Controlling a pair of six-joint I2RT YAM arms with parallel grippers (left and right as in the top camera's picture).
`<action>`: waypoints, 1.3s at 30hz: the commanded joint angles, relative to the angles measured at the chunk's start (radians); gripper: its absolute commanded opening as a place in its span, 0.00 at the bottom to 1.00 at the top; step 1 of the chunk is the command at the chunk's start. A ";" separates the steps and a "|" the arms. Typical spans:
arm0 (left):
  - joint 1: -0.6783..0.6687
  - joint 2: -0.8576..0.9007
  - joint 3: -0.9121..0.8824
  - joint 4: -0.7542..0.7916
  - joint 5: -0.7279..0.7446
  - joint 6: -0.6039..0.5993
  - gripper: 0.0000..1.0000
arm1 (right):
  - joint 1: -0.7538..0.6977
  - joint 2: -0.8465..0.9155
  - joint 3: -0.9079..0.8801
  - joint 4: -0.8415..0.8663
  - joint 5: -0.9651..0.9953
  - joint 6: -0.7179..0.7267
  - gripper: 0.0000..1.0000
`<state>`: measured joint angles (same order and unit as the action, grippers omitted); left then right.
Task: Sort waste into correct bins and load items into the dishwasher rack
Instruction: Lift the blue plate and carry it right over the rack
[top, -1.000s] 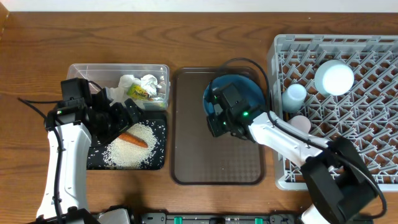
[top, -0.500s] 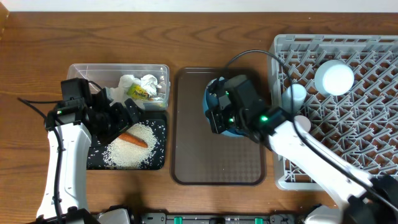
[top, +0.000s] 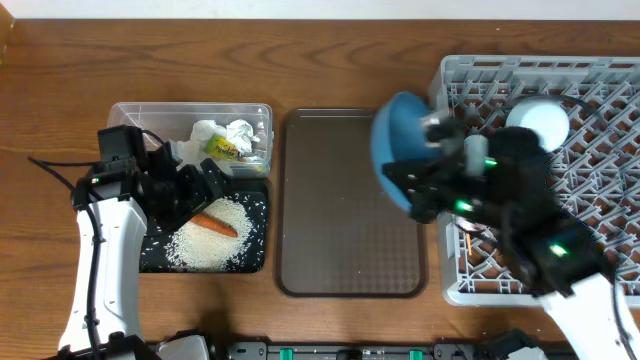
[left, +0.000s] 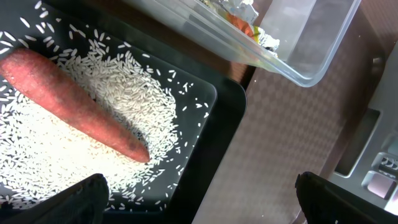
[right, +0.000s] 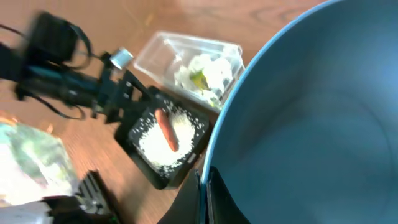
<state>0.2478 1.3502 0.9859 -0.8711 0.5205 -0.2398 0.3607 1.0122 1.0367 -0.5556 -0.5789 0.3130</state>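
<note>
Right claw (top: 420, 186) is clamped tight on the rim of the blue plate (top: 398, 135). The plate is up in the air, tipped on edge, just over the left wall of the dishwasher rack (top: 600, 110). The peg rows lie off to the claw's right, so I'd guess it has to go down edge-first between them. A white bowl (top: 537, 125) and a light blue cup (top: 473, 150) sit close by, so room looks tight. Left claw (top: 205, 185) hangs wide open over the black bin (top: 200, 268), well apart.
</note>
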 joint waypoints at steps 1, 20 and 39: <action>0.005 0.002 -0.004 -0.003 0.002 -0.008 0.99 | -0.084 -0.064 -0.003 -0.019 -0.146 0.003 0.01; 0.005 0.002 -0.004 -0.003 0.002 -0.008 0.99 | -0.553 -0.143 -0.003 -0.100 -0.526 -0.143 0.01; 0.005 0.002 -0.004 -0.003 0.002 -0.008 0.99 | -0.993 -0.058 -0.005 -0.195 -0.800 -0.463 0.01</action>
<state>0.2478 1.3502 0.9859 -0.8711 0.5205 -0.2398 -0.6014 0.9226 1.0367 -0.7311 -1.2789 -0.0357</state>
